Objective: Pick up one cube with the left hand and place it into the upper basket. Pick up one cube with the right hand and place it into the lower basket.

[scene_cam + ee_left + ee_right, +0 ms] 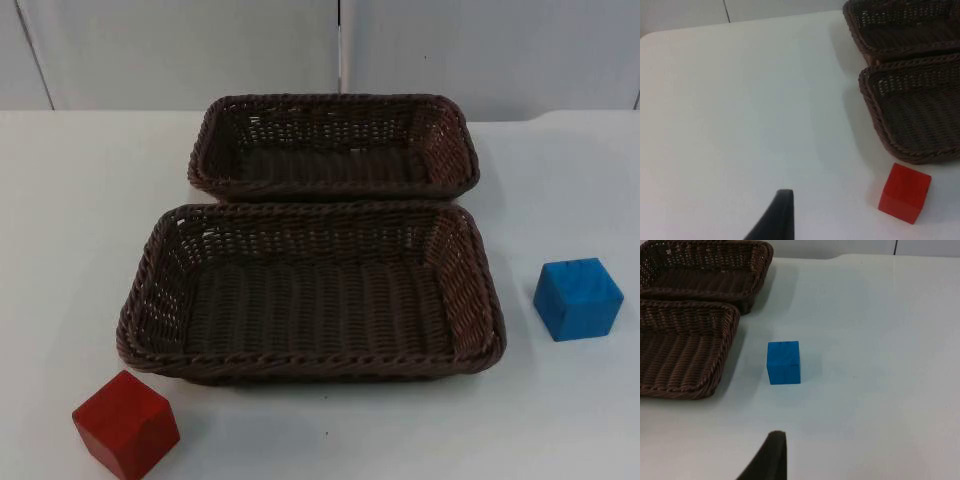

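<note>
Black left tool [777, 217] above table near red cube [904, 193], right tool [771, 455] facing blue cube [784, 362]

White worktop [90, 200], smooth and matte, spread across the whole top view and ending at a grey partition wall [180, 50] behind. Wall made of flat panels, split by a thin dark vertical seam [340, 45] near the middle and a slanted seam [35, 55] toward the picture's left. Rounded far corner of the worktop [650, 37] seen from the left wrist view, with the grey wall [685, 10] and another dark seam [726, 11] beyond. Similar curved edge [840, 257] in the right wrist view. Soft, even light, faint shadows only, slight bluish tint over the surface.
</note>
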